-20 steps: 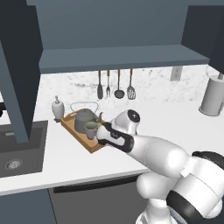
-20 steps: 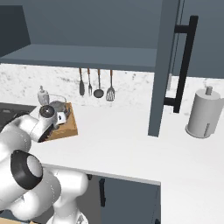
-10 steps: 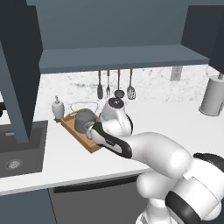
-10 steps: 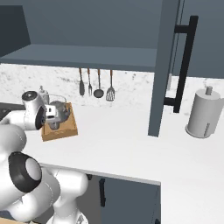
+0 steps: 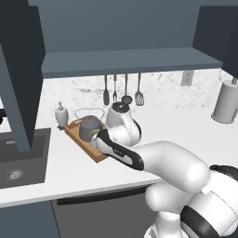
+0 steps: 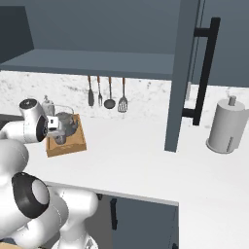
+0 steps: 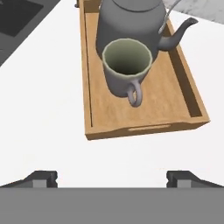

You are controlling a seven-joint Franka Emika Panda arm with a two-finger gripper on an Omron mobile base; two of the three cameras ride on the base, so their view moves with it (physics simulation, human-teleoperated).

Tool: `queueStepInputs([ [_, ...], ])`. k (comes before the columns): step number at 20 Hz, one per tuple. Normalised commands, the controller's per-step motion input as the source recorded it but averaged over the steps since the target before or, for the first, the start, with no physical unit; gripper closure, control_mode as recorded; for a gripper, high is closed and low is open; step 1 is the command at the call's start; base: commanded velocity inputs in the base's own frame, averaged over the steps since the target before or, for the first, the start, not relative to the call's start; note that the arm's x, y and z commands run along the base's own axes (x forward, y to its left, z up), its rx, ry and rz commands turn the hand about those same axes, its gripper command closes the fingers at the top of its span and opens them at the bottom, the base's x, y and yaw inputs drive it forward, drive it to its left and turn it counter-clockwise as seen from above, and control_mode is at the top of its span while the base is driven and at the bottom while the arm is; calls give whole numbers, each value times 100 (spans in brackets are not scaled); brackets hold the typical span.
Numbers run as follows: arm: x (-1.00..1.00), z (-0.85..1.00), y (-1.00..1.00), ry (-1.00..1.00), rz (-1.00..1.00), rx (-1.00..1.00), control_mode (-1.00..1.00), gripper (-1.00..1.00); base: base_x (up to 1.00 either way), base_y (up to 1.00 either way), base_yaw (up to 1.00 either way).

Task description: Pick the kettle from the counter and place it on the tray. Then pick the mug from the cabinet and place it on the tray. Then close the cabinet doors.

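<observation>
My gripper [image 7: 112, 177] spread wide and empty, mug [image 7: 127, 70] upright on the tray [image 7: 144, 113] just ahead, touching the kettle [image 7: 127, 19] behind it, I read no lettering anywhere

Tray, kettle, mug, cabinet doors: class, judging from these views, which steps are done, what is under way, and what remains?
Done: the kettle and the mug both stand on the tray, mug upright, handle toward the camera. Under way: the gripper is open and empty, clear of the tray's near rim. Left: the cabinet doors stand open above the counter and need closing.
</observation>
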Motion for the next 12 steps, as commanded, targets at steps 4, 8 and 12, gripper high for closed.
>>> queueStepInputs([
  [4, -21, 0, 13, -5, 0, -1, -100, -100, 0, 0, 0],
  [8, -17, 0, 15, 0, 2, -7, -100, -100, 0, 0, 0],
  [12, -23, 0, 24, -14, 4, -4, -100, -100, 0, 0, 0],
])
